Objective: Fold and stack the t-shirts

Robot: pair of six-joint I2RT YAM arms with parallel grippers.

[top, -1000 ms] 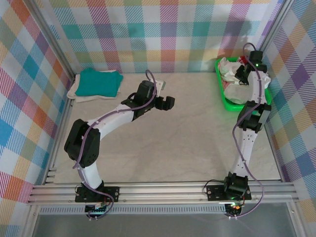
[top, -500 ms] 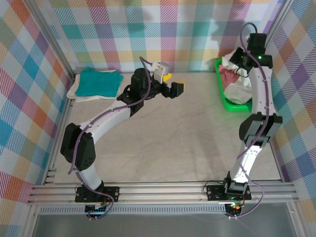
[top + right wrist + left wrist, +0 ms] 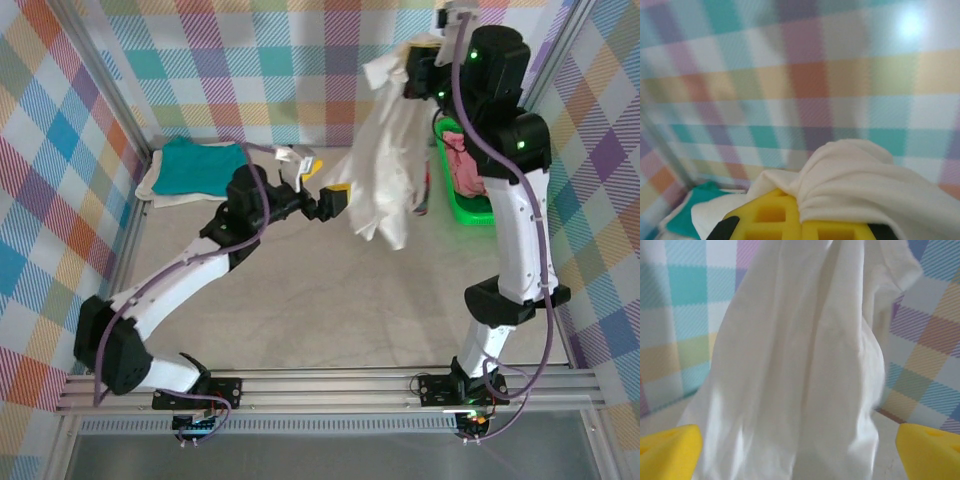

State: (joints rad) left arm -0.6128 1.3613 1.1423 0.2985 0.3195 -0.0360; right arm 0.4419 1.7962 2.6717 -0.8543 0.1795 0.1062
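A white t-shirt (image 3: 385, 160) hangs in the air from my right gripper (image 3: 412, 55), which is raised high by the back wall and shut on a bunch of its cloth (image 3: 860, 180). A bit of red print shows at the shirt's right edge. My left gripper (image 3: 325, 195) is open just left of the hanging shirt, its yellow fingertips (image 3: 670, 450) wide apart with the cloth (image 3: 800, 370) straight ahead of them. A folded teal t-shirt (image 3: 200, 166) lies on a folded cream one (image 3: 150, 186) at the back left. A pink t-shirt (image 3: 462, 170) lies in the basket.
The green plastic basket (image 3: 470, 212) stands at the back right beside the right arm. Checked cloth walls close in the table on three sides. Bare tabletop (image 3: 350, 300) spreads across the middle and front.
My right gripper has risen from the basket with the white shirt, which now hangs free. My left gripper has risen too, ending beside the hanging shirt.
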